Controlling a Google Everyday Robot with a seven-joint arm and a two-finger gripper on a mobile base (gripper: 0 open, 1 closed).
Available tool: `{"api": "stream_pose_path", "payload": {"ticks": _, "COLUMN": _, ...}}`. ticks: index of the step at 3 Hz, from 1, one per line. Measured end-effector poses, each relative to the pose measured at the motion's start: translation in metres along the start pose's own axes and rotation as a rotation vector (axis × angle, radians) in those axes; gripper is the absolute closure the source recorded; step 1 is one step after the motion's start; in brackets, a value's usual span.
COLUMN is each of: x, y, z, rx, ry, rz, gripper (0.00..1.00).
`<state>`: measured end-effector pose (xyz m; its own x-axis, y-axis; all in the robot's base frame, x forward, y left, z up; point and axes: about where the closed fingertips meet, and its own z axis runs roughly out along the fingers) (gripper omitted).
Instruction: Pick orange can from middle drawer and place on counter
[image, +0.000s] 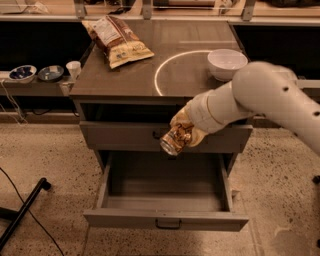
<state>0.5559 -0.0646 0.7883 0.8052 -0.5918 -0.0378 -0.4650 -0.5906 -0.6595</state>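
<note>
My gripper (184, 131) is shut on the orange can (172, 142) and holds it tilted in the air, silver end down-left. The can hangs in front of the closed upper drawer (120, 136), above the open middle drawer (165, 220) and below the edge of the counter (187, 75). The middle drawer is pulled out and nothing shows inside it. The counter is a grey-brown top with a thin white circle. My white arm comes in from the right.
A brown-and-cream crisp bag (117, 40) lies at the counter's back left. A white bowl (226, 62) stands at its right, on the circle's edge. Small bowls (22, 73) and a cup (74, 68) sit on a low shelf to the left. A black leg (22, 210) crosses the floor at lower left.
</note>
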Motion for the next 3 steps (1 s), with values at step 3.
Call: {"api": "stream_pose_path", "payload": {"ticks": 3, "x": 0.037, "y": -0.138, "z": -0.060, "rx": -0.184, "ry": 0.061, "rz": -0.014, "gripper": 1.00}}
